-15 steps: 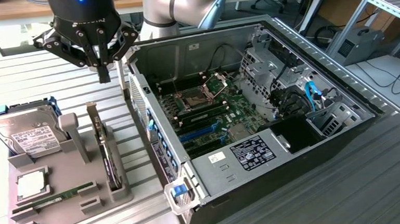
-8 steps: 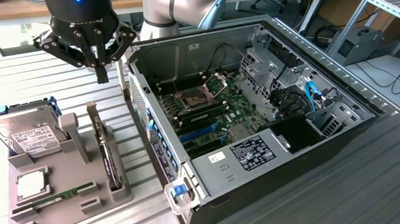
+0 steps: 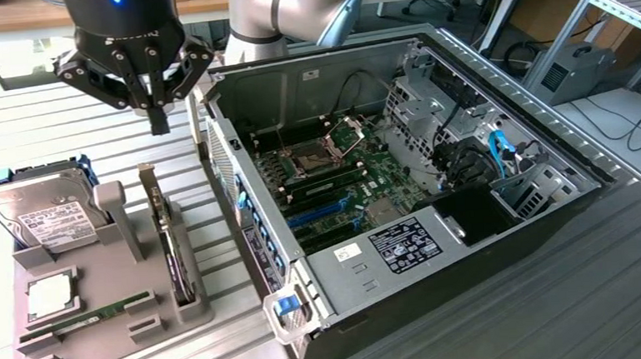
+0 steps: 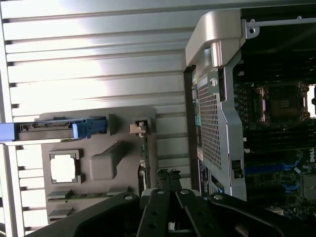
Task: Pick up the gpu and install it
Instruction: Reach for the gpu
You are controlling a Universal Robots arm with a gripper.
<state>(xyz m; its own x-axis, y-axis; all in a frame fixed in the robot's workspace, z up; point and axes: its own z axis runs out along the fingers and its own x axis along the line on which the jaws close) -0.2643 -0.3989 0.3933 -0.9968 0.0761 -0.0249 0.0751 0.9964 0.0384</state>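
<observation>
The gripper hung over the ribbed tabletop with its fingers pressed together, holding nothing. The gpu stood on edge in a slot of the grey holder, lower in the exterior view and well apart from the gripper, between the hard drive and the open computer case.

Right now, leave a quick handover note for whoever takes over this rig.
Gripper: shut, holding nothing, hanging above the gray tray, apart from the gpu.
Gpu: standing on edge in its tray slot, beside the open computer case.
Done: nothing of the task shows yet.
Left: the gpu is not picked up and not installed in the case.
</observation>
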